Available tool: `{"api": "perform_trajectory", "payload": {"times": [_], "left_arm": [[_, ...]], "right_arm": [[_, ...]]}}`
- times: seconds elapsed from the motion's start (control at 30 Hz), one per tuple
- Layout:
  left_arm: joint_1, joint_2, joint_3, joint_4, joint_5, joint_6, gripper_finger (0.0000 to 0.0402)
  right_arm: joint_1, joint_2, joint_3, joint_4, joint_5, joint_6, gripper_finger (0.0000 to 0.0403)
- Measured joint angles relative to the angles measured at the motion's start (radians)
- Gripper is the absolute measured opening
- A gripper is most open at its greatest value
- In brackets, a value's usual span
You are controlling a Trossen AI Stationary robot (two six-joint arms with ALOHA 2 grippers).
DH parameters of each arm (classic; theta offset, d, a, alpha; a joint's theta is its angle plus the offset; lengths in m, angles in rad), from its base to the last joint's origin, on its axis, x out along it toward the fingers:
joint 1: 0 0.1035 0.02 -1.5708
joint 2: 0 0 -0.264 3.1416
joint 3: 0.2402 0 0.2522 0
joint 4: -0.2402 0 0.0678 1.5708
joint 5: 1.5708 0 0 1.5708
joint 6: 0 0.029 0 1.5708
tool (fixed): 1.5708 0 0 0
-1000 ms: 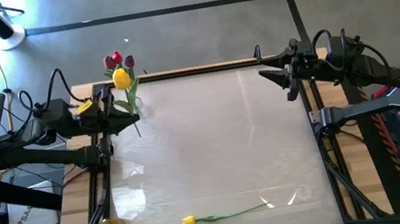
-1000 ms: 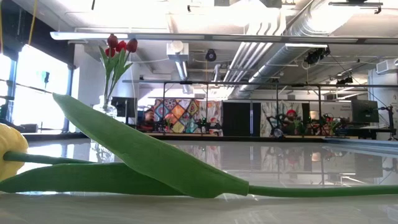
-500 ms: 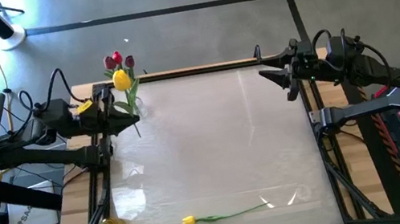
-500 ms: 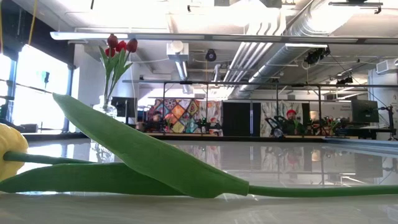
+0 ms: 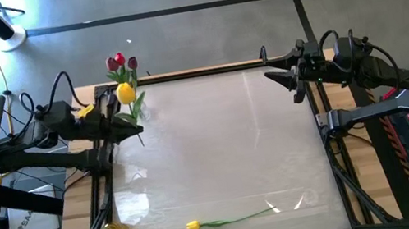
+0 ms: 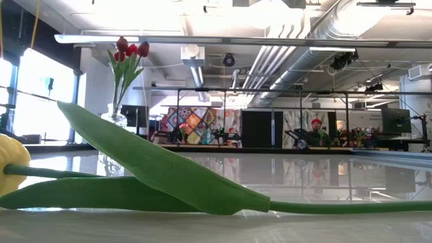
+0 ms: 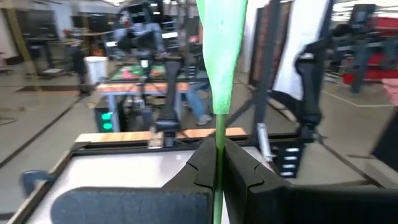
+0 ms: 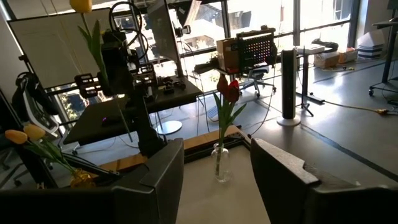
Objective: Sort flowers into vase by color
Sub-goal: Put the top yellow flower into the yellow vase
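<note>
While the left end effector grips one yellow tulip by its stem beside the vase of three red tulips, another yellow tulip lies on the tabletop. Right end effector waits, fingers partly open.

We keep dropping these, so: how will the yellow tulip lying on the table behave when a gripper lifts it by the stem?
The tulip has a long thin stem, but it will probably stay nearly straight. Its head looks small, so likely light. The broad leaves may catch a finger.
</note>
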Motion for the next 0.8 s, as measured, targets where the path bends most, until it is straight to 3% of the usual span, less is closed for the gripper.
{"api": "perform_trajectory", "payload": {"times": [0.27,0.8], "left_arm": [[0.000,-0.013,0.000,0.000,0.028,-0.002,0.0000],[0.000,-0.155,0.000,-0.035,-0.044,-0.048,0.0000]], "right_arm": [[0.000,0.000,0.000,0.000,0.000,0.000,0.0174],[0.000,0.000,0.000,0.000,0.000,0.000,0.0174]]}}
